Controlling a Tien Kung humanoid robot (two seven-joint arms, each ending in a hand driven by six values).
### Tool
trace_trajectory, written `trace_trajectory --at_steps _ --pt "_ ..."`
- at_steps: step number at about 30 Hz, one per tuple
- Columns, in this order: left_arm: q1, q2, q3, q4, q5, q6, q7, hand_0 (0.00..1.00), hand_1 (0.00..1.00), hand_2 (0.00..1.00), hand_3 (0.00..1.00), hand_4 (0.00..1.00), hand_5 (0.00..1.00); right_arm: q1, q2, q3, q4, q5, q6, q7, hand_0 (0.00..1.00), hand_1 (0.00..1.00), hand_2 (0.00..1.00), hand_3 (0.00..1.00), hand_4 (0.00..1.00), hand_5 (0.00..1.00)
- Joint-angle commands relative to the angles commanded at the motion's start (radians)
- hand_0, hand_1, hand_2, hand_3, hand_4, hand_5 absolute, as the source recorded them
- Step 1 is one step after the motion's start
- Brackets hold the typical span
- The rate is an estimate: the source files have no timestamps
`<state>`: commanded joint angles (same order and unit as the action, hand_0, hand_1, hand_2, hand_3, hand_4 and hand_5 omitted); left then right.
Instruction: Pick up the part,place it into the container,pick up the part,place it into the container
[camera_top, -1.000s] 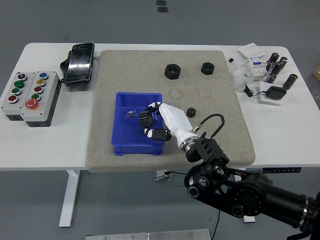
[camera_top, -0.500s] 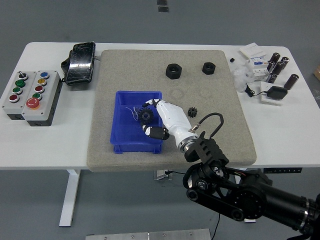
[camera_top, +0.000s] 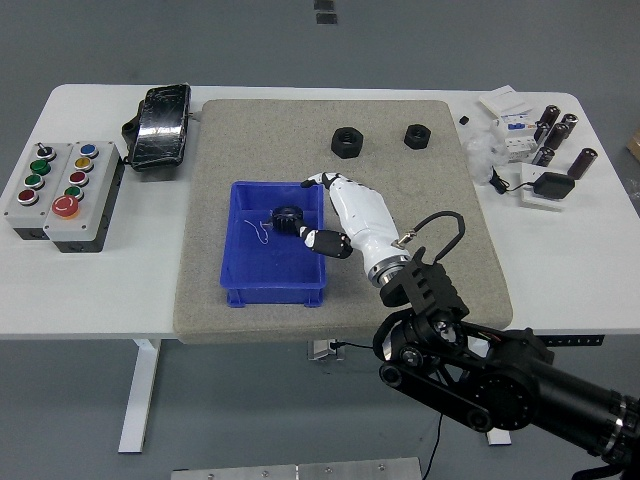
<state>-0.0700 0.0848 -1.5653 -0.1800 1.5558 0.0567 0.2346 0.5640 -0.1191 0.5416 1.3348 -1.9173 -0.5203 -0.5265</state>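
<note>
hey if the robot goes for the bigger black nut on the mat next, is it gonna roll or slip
The larger black hex nut lies flat on the grey mat, so it probably won't roll. Its flat sides should give fingers purchase. It looks solid, likely rigid and somewhat heavy for its size, though the material can't be told.

One blue bin (camera_top: 243, 290), two black nuts (camera_top: 347, 142), two gears (camera_top: 287, 218).
</note>
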Motion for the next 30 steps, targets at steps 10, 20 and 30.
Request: trace_trajectory --at_steps 10,20,30 --pt "0.0 0.001 -0.003 0.0 0.001 0.0 0.001 0.63 0.553 0.53 0.607 0.663 0.366 0.012 -0.02 0.07 -0.152 -0.021 0.063 -0.052 0.708 0.786 0.817 0.724 0.722 0.151" --pt "-0.002 -0.001 -0.009 0.0 0.008 -0.001 0.005 0.629 0.553 0.53 0.607 0.662 0.364 0.051 -0.008 0.009 -0.265 0.032 0.115 -0.066 0.678 0.764 0.806 0.73 0.729 0.157" --pt "-0.003 0.0 -0.008 0.0 0.01 -0.001 0.007 0.629 0.554 0.531 0.607 0.661 0.363 0.074 0.002 -0.019 -0.327 0.066 0.111 -0.053 0.616 0.698 0.688 0.696 0.608 0.151"
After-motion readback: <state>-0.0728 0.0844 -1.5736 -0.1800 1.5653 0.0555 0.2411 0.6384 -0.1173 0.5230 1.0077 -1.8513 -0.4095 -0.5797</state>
